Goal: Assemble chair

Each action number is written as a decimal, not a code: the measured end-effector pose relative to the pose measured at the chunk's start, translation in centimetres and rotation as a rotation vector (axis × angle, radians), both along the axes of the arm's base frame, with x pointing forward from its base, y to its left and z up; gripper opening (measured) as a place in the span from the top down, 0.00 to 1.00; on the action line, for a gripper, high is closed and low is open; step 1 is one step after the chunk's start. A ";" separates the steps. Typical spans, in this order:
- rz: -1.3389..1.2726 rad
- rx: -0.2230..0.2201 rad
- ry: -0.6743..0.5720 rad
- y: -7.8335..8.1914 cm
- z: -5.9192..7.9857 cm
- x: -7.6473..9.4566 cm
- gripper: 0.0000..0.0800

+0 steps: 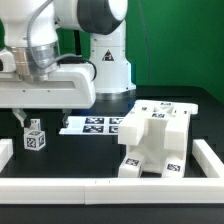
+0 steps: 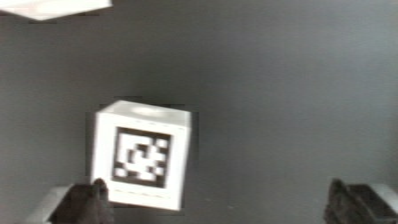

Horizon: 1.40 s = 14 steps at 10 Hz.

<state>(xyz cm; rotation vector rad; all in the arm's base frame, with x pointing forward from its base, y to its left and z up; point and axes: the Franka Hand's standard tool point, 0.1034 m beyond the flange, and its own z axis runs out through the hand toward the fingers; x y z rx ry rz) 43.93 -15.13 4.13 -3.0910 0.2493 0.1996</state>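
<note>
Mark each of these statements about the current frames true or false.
1. The end effector is open and holds nothing. True.
2. The small white block lies on the marker board. False: it sits on the black table, apart from the board, toward the exterior view's left.
3. The large white chair part stands at the exterior view's right. True.
4. The small white block carries no tag. False: a marker tag shows on its face.
</note>
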 end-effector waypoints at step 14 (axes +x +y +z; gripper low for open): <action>0.095 -0.023 0.015 3.6 -2.0 -2.6 0.65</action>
